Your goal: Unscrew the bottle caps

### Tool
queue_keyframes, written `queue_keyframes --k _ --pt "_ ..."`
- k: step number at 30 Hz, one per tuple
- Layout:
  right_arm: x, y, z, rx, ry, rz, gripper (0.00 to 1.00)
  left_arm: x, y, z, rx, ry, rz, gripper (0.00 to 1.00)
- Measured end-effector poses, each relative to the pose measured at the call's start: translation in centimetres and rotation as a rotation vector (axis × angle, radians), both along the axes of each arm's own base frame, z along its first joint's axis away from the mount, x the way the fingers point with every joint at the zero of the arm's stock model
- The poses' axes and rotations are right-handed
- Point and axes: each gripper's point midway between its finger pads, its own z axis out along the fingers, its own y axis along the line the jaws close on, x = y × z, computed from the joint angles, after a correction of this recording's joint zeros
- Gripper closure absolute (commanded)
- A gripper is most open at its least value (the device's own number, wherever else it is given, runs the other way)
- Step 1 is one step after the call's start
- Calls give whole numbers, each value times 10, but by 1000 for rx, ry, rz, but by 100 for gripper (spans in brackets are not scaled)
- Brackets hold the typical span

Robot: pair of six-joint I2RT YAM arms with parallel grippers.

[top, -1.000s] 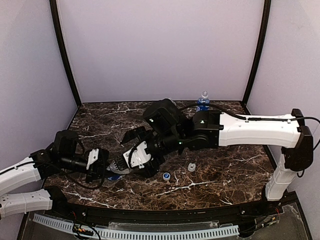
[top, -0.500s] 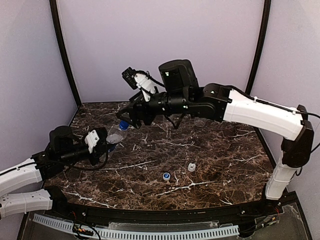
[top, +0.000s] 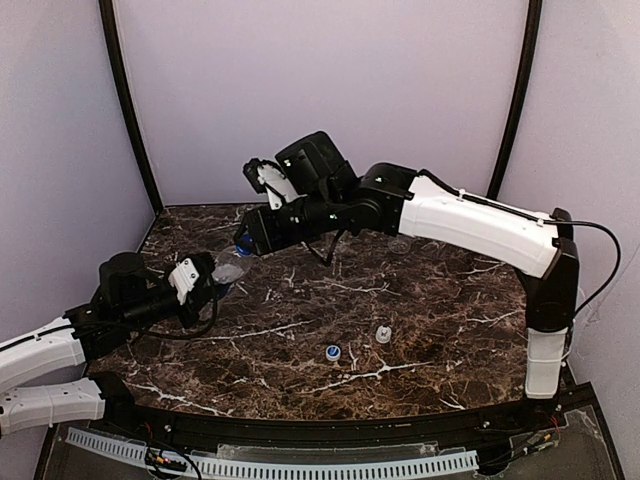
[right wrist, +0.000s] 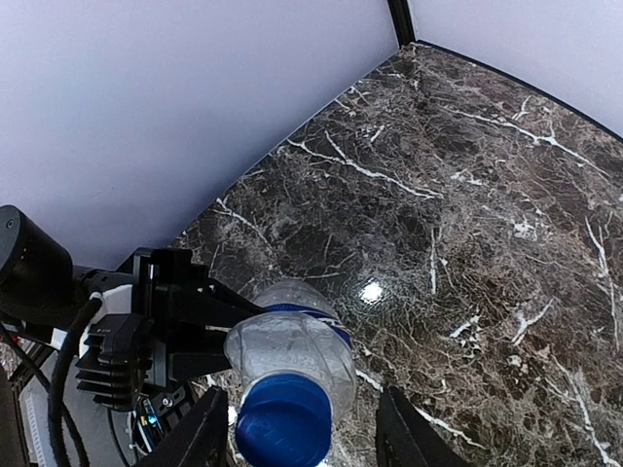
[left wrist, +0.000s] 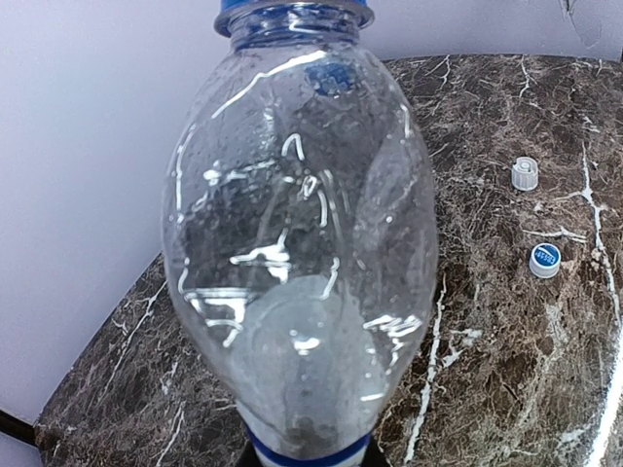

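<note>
Left gripper (top: 203, 282) clamped on bottle (top: 228, 270) base, far-left above table (top: 430, 300). Bottle axis slants up and far-right, neck toward right gripper (right wrist: 302, 430). Right jaws apart, straddling dark blue cap (right wrist: 283, 424), not yet pinching. Cap sits between them.

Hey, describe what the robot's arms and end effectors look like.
White link shells, black joints and looping black cables on the left arm and right arm. The left end effector and right end effector are black with white side plates.
</note>
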Motion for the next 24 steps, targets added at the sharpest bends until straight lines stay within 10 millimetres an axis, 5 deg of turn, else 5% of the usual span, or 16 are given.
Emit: queue_keyframes --k 3,8,18,24 --pt "-3 2 -1 -3 21 14 52 0 0 -1 1 1 -1 87" --pt "-7 4 -4 -11 49 30 72 -1 0 -4 9 1 -3 87" --pt "-15 5 -9 -43 92 72 61 -1 1 -5 18 -4 -6 87" --pt "-18 2 -20 -80 108 79 87 -1 1 -6 21 -2 -5 87"
